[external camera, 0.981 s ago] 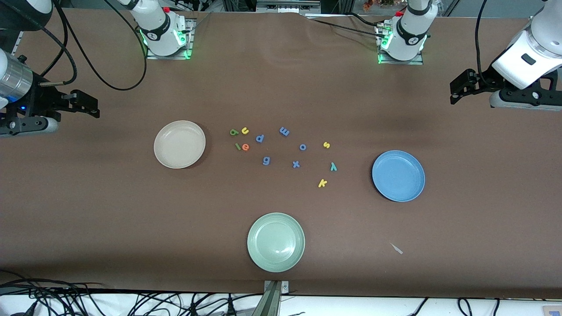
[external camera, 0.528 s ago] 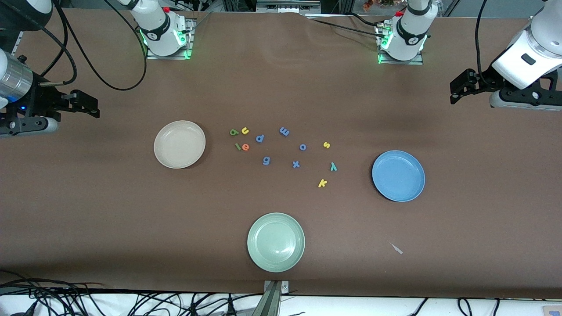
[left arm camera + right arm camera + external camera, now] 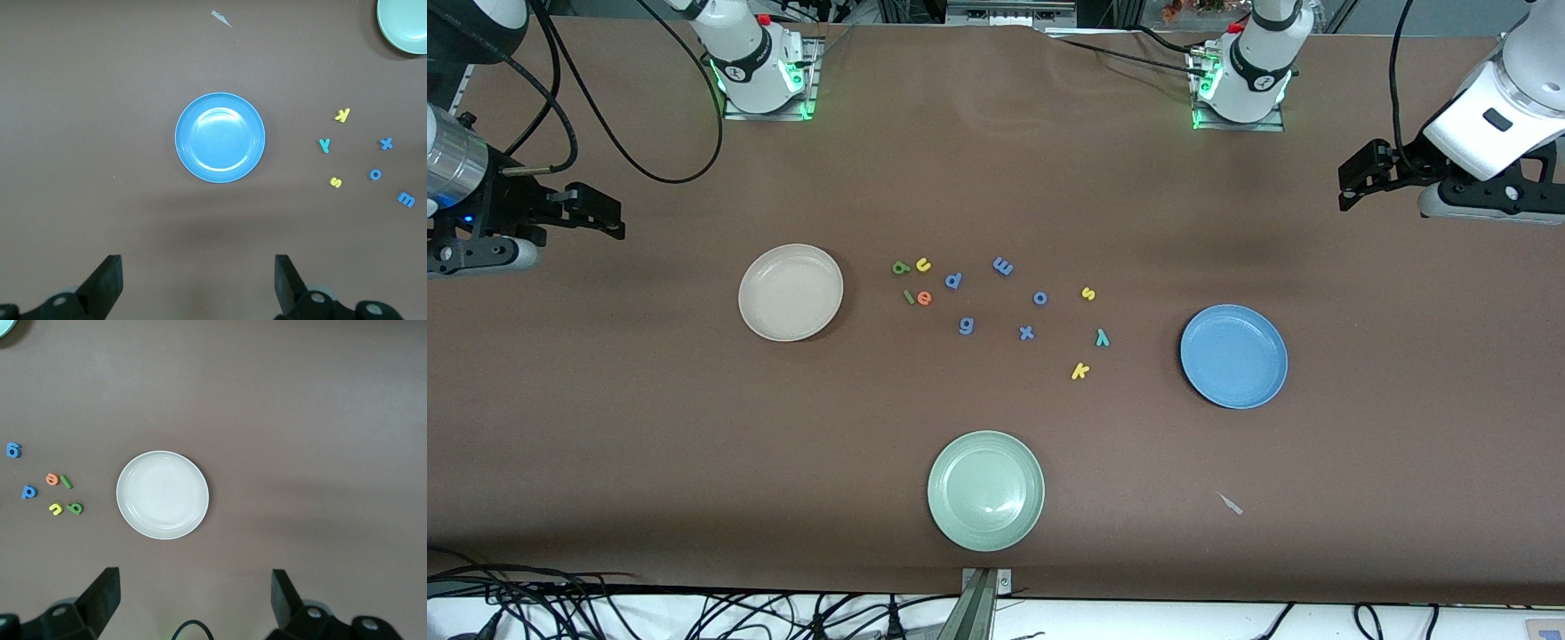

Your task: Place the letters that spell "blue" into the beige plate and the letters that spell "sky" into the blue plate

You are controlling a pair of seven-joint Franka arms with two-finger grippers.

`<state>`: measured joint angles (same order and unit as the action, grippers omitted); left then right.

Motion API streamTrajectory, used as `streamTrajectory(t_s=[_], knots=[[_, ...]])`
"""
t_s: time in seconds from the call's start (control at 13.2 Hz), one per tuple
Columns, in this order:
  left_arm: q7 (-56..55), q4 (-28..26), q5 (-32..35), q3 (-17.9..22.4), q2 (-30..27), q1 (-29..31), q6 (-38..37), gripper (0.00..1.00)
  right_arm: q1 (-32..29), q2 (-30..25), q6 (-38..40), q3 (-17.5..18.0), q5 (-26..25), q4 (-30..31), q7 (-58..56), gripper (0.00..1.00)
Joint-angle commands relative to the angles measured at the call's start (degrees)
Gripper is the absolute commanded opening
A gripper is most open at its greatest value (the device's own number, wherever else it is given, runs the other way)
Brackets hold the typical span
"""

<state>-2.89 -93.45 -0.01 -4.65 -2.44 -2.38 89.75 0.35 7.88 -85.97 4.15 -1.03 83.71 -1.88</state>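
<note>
The beige plate [image 3: 791, 292] [image 3: 162, 495] lies toward the right arm's end and the blue plate [image 3: 1233, 356] [image 3: 220, 137] toward the left arm's end, both empty. Beside the beige plate lie the dark green b [image 3: 901, 268], yellow u [image 3: 922, 264], light green l [image 3: 909, 297] and orange e [image 3: 924, 299]. Near the blue plate lie the yellow s [image 3: 1088, 293], teal y [image 3: 1103, 337] and yellow k [image 3: 1080, 371]. My right gripper [image 3: 600, 213] [image 3: 195, 597] hangs open and empty high over the table's end. My left gripper [image 3: 1356, 178] [image 3: 198, 280] hangs the same way at its own end.
Blue letters p [image 3: 953, 281], m [image 3: 1003, 266], o [image 3: 1040, 298], g [image 3: 966, 326] and x [image 3: 1026, 332] lie scattered between the two letter groups. A pale green plate [image 3: 985, 490] sits nearest the front camera. A small paper scrap [image 3: 1230, 503] lies near the blue plate.
The right gripper has barely moved. The left gripper, the letters and the plates have not moved.
</note>
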Motion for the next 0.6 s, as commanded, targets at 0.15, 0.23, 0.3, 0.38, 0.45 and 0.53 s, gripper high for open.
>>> streamTrajectory(t_s=[0.15,0.23,0.3,0.38,0.45,0.53], knots=[[0.6,2.0,1.4,-0.1,0.9,-0.2,-1.4,1.00,-0.1,-0.1,0.8,-0.1,0.7,-0.4,0.6,1.00],[0.6,2.0,1.3,-0.2,0.9,-0.3,-1.4,1.00,-0.1,-0.1,0.8,-0.1,0.7,-0.4,0.6,1.00],[0.6,2.0,1.4,-0.1,0.9,-0.3,-1.4,1.00,-0.1,-0.1,0.7,-0.1,0.7,-0.4,0.6,1.00],[0.6,2.0,1.4,-0.2,0.9,-0.3,-1.4,1.00,-0.1,0.0,0.5,-0.1,0.7,-0.4,0.6,1.00],[0.6,2.0,1.4,-0.2,0.9,-0.3,-1.4,1.00,-0.1,0.0,0.5,-0.1,0.7,-0.4,0.6,1.00],[0.6,2.0,1.4,-0.2,0.9,-0.3,-1.4,1.00,-0.1,0.0,0.5,-0.1,0.7,-0.4,0.6,1.00]])
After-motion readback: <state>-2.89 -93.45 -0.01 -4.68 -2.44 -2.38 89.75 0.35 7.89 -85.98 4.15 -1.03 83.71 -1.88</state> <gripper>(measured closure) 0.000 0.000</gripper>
